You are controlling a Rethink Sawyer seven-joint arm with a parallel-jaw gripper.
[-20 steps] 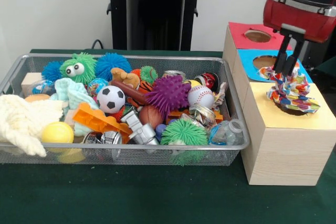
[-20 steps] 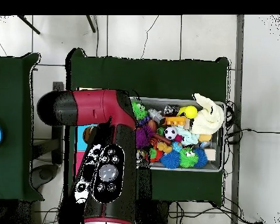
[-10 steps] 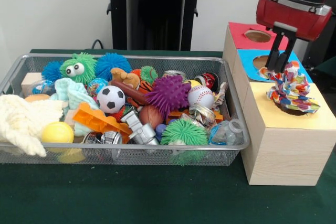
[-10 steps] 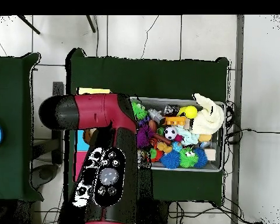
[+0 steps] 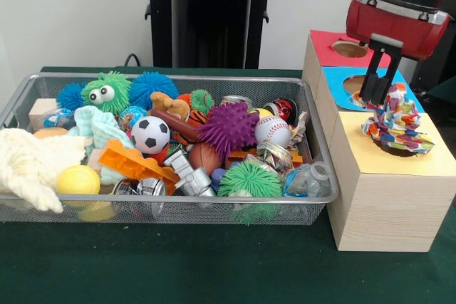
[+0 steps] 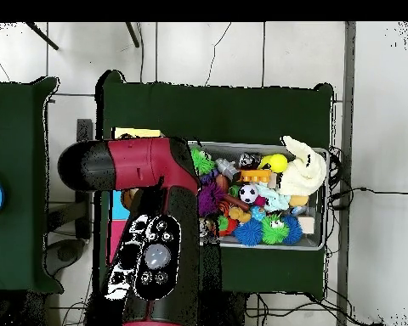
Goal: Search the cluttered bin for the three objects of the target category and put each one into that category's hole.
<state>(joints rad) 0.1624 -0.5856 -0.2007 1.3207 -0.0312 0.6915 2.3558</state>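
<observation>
A: Gripper (image 5: 376,89)?
B: Above the wooden box (image 5: 385,197), over the yellow panel, beside its hole; fingers closed, pinching nothing.
A: Task thing?
B: Multicoloured rope toy (image 5: 394,120) sits in the yellow panel's hole, bunched, sticking up; just right of the fingers; touching or not, can't tell.
A: Bin?
B: Wire bin (image 5: 313,144) crammed; soccer ball (image 5: 150,134), purple spiky ball (image 5: 228,127), baseball (image 5: 272,131).

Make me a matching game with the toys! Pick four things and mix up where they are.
Things:
1. soccer ball
2. colourful rope toy
3. yellow ball
4. green fuzzy toy with eyes

Places:
A. on the yellow hole of the wooden box
B. bin's near left corner
C. bin's far left part
D. middle of the bin

Pairs: 1-D, 2-A, 3-B, 4-C
</observation>
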